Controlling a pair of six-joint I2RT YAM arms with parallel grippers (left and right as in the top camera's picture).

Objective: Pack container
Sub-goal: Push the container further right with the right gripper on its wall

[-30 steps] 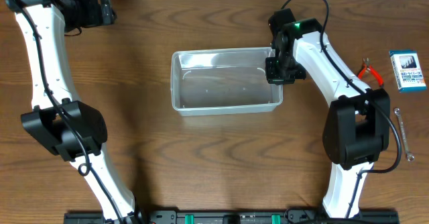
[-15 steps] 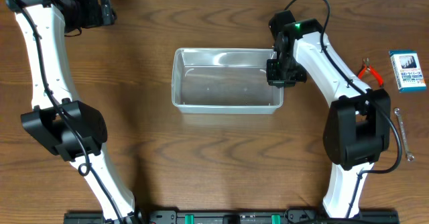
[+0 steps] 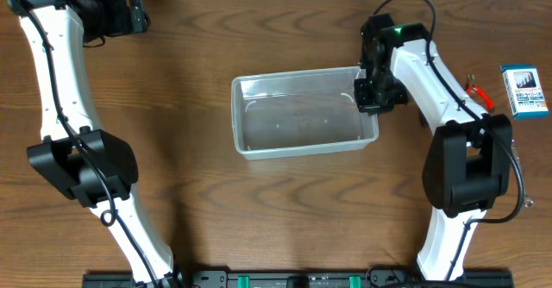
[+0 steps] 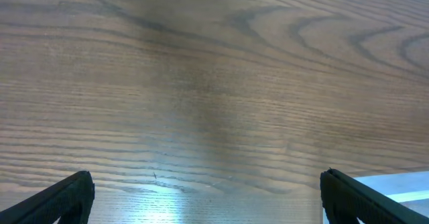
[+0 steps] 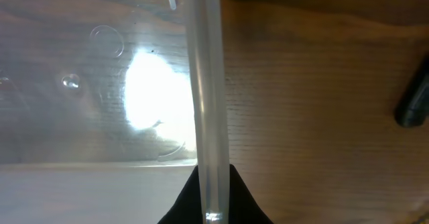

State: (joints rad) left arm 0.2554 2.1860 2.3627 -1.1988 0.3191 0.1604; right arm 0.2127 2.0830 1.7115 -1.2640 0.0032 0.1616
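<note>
The clear plastic container sits empty mid-table, slightly skewed. My right gripper is shut on its right rim. In the right wrist view that rim runs up the frame as a pale strip pinched between my dark fingertips, with the tub's inside to the left and bare wood to the right. My left gripper hovers at the far back left, far from the container. Its fingers stand wide apart over bare wood, with nothing between them.
A blue-and-white box lies at the far right. Red-handled pliers lie beside my right arm. A metal wrench lies near the right edge. A dark object shows at the right wrist view's edge.
The right gripper has dragged the container to the right and slightly toward the front, turning it a little. The left arm has not moved.
</note>
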